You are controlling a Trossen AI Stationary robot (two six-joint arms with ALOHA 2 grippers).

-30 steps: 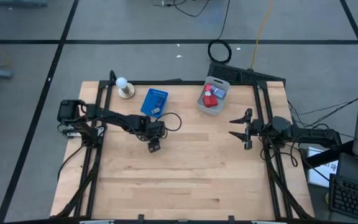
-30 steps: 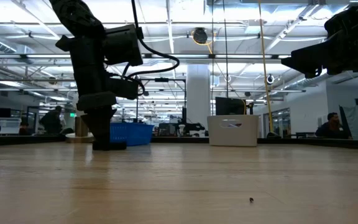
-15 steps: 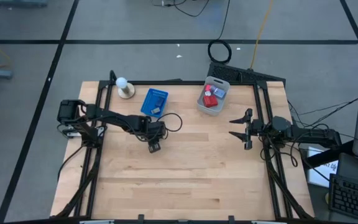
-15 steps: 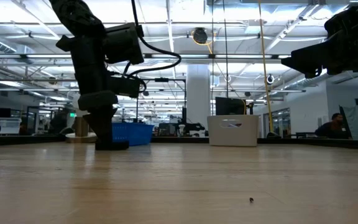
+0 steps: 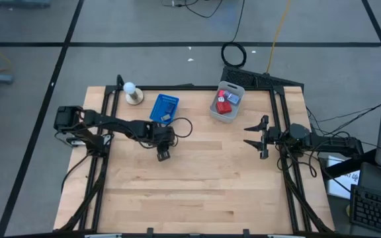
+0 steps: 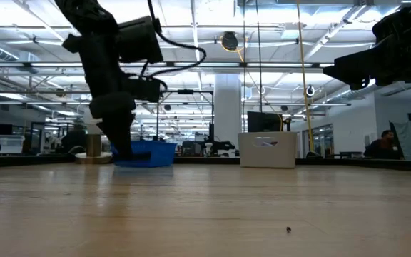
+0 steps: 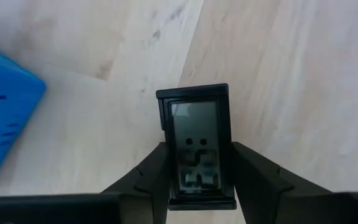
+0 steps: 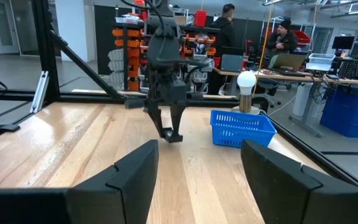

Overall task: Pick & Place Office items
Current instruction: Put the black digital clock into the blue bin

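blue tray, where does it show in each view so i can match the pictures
High view: blue tray at the table's far side, just beyond the left gripper.
Low view: left of centre, behind that gripper.
Left wrist view: at the left edge.
Right wrist view: right of centre.
Shared landmark: left gripper.

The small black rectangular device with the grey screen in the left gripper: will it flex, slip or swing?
Probably stiff: the small black rectangular device keeps straight edges in the left gripper. Likely light: it hangs clear of the wooden table. Pinched near one end, its smooth sides might slip or pivot.
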